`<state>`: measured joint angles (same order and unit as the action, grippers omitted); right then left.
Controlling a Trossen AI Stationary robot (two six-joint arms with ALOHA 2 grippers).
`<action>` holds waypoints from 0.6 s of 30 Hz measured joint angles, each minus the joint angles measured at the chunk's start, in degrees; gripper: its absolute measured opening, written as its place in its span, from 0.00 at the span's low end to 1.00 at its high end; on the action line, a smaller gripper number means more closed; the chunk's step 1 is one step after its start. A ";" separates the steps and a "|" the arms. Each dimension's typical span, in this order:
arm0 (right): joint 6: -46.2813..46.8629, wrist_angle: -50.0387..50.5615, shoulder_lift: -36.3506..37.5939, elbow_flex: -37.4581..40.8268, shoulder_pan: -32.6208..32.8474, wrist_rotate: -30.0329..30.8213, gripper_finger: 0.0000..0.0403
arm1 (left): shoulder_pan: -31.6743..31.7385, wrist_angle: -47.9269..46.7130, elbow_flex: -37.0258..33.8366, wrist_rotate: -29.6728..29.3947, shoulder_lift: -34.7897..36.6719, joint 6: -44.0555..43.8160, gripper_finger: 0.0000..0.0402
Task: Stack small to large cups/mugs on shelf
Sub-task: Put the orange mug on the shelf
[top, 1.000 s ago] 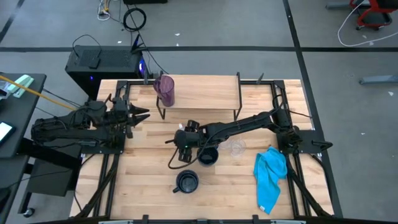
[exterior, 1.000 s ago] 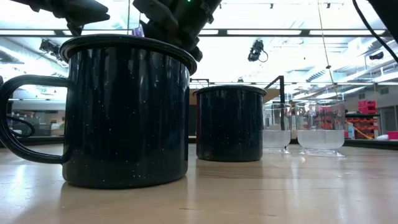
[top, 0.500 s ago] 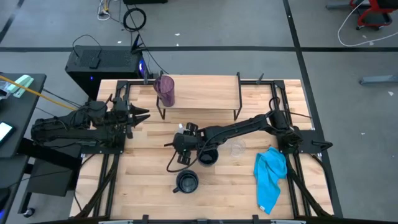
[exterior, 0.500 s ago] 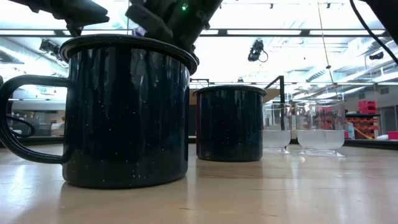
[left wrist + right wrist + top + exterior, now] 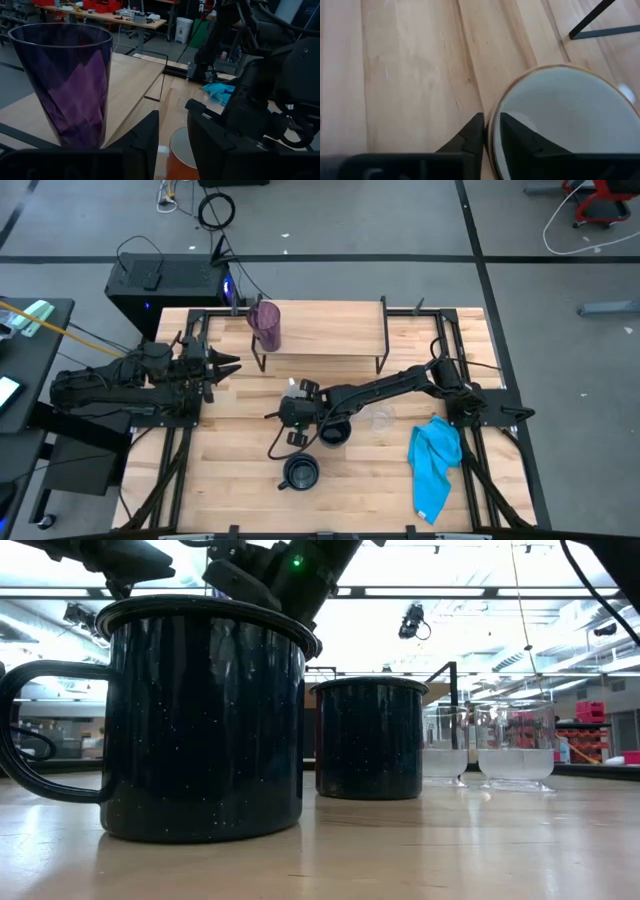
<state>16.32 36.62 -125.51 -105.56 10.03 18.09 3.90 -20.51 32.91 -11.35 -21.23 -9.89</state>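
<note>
The white-and-orange mug (image 5: 560,115) stands on the table in front of the shelf (image 5: 325,328), with my right gripper (image 5: 491,126) shut on its rim. In the high view that gripper (image 5: 297,402) covers most of the mug. The purple tumbler (image 5: 266,323) stands upright on the shelf's left end. Two dark navy mugs (image 5: 333,432) (image 5: 300,472) stand nearer the front edge, and clear glasses (image 5: 445,755) (image 5: 517,750) stand to their right. My left gripper (image 5: 172,142) waits open at the table's left edge, pointing toward the tumbler (image 5: 70,85). My right gripper has the white-and-orange mug's rim (image 5: 495,109) between its fingers, one finger inside the mug and one outside its wall. The fingers slant down at it from the table's right side. The mug stays upright with its bottom on the table.
A bright blue cloth (image 5: 435,460) lies crumpled at the table's right front. The shelf's black wire legs (image 5: 260,362) stand just behind the held mug. Bare board runs along the shelf to the right of the tumbler.
My right gripper has sunk a little onto the white-and-orange mug. The mugs, the glasses and the tumbler have kept their places.
</note>
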 joint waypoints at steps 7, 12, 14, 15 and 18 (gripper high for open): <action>-0.09 0.94 0.15 -0.06 -0.03 -0.39 0.07 | 0.00 -0.44 0.00 0.00 0.00 -0.02 0.27; -1.53 1.36 0.20 -0.11 -0.03 -1.57 0.07 | 0.00 -0.45 0.00 0.00 0.00 -0.04 0.27; -2.86 1.56 0.53 -0.11 -0.05 -2.24 0.07 | 0.00 -0.44 0.00 0.00 0.00 -0.04 0.27; -3.69 2.20 0.76 -0.09 -0.06 -2.60 0.06 | 0.00 -0.44 0.00 0.00 0.00 -0.04 0.27; -5.95 3.21 1.44 0.04 -0.03 -3.01 0.05 | 0.00 -0.44 0.00 0.00 0.00 -0.04 0.27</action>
<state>10.37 39.83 -124.07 -105.51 10.00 15.08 3.90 -20.95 32.91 -11.35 -21.23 -9.93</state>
